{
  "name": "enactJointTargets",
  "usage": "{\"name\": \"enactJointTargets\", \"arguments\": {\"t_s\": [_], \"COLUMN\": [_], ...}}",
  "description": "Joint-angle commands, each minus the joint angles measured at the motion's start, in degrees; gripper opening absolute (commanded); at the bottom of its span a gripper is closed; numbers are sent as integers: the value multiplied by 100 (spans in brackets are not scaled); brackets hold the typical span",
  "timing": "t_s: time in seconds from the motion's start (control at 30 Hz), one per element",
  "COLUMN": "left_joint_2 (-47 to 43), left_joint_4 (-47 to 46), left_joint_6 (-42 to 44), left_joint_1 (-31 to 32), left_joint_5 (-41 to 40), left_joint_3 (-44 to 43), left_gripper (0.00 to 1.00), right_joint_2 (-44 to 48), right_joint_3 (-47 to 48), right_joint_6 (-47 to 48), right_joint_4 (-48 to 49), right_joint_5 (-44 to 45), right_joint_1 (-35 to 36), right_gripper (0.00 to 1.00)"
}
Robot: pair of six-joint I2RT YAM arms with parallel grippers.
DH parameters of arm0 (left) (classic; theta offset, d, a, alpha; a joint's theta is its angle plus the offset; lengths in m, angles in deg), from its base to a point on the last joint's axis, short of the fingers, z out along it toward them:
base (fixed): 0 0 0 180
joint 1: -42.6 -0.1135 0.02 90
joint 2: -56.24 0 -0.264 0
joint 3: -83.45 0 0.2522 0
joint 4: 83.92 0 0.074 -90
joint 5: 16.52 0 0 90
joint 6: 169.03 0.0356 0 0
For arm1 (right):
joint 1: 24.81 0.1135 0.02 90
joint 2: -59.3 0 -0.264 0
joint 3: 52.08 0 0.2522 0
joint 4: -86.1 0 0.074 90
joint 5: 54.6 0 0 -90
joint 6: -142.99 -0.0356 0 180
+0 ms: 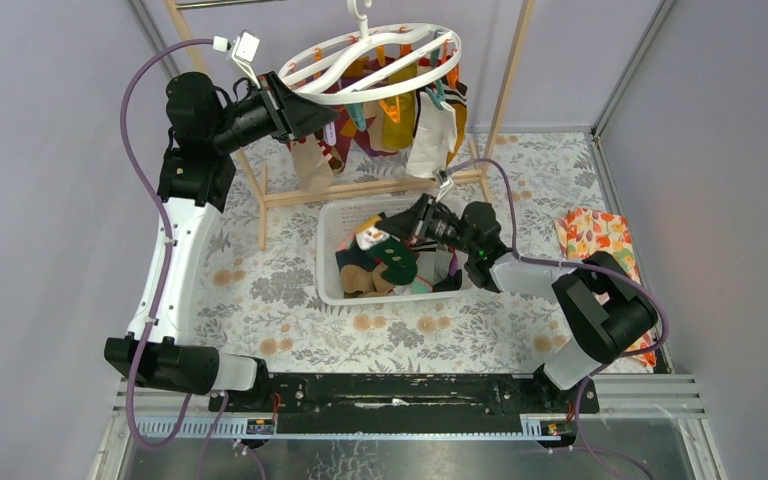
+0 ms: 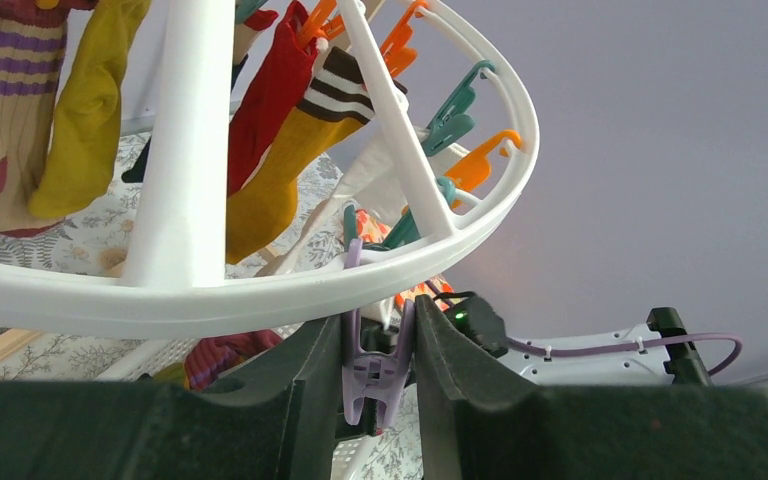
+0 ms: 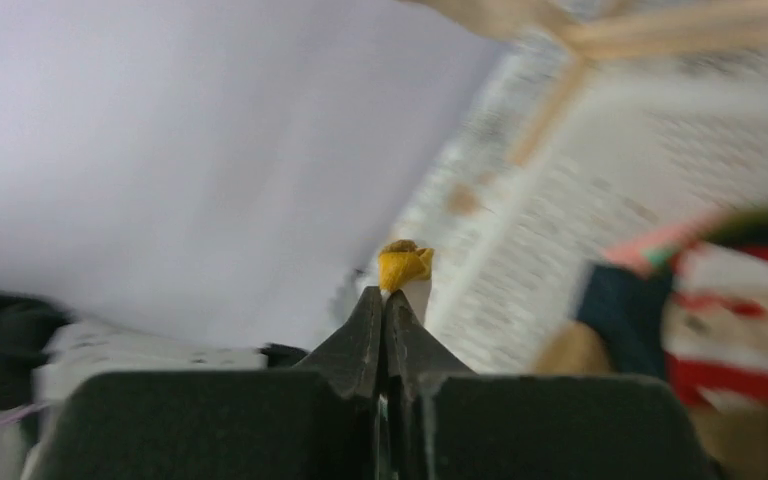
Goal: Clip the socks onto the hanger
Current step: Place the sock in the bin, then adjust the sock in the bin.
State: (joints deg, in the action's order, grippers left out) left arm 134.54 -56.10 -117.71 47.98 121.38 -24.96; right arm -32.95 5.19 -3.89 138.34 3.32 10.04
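Note:
The white ring hanger (image 1: 310, 78) hangs from its hook on the wooden rack, with several socks (image 1: 430, 135) clipped under it. My left gripper (image 1: 305, 112) is raised to the ring's near-left rim. In the left wrist view it (image 2: 380, 345) is shut on a purple clip (image 2: 375, 375) hanging just under the ring (image 2: 260, 295). My right gripper (image 1: 395, 226) is low over the white basket (image 1: 326, 270). In the blurred right wrist view it (image 3: 385, 300) is shut on a yellow and white bit of sock (image 3: 404, 268). A Santa-patterned sock (image 1: 369, 238) lies in the basket, and a dark green dotted sock (image 1: 397, 263) hangs from my right gripper.
The wooden rack's base bar (image 1: 380, 187) runs behind the basket. An orange floral cloth (image 1: 595, 235) lies at the right by the wall. Teal and orange clips (image 2: 460, 115) dangle from the ring's far side. Grey walls close in on both sides.

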Motion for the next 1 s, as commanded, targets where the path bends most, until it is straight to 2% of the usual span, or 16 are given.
{"name": "enactJointTargets", "arguments": {"t_s": [0.0,0.1,0.3,0.43,0.83,0.9,0.97], "left_joint_2": [-101,-79,-66,-78,-109,-115,-121], "left_joint_4": [-49,7,43,58,72,59,39], "left_joint_6": [14,80,148,172,257,272,264], "left_joint_1": [-4,-13,-12,-17,-13,-14,-16], "left_joint_5": [378,362,335,325,345,344,347], "left_joint_3": [-6,-27,-35,-36,-8,12,41], "left_gripper": [0,0,0,0,0,0,0], "right_joint_2": [298,166,-41,-213,-920,-875,-730], "right_joint_3": [-466,-590,-148,456,1912,1894,1676], "right_joint_6": [1239,1274,1468,1769,2246,2237,2079], "right_joint_4": [-1596,-1828,-2782,-3748,-6181,-5945,-5119], "right_joint_5": [956,1144,1112,1146,1685,1528,1273], "right_joint_1": [-23,-27,-25,-33,-111,-115,-110], "right_gripper": [0,7,45,58,59,51,36]}}
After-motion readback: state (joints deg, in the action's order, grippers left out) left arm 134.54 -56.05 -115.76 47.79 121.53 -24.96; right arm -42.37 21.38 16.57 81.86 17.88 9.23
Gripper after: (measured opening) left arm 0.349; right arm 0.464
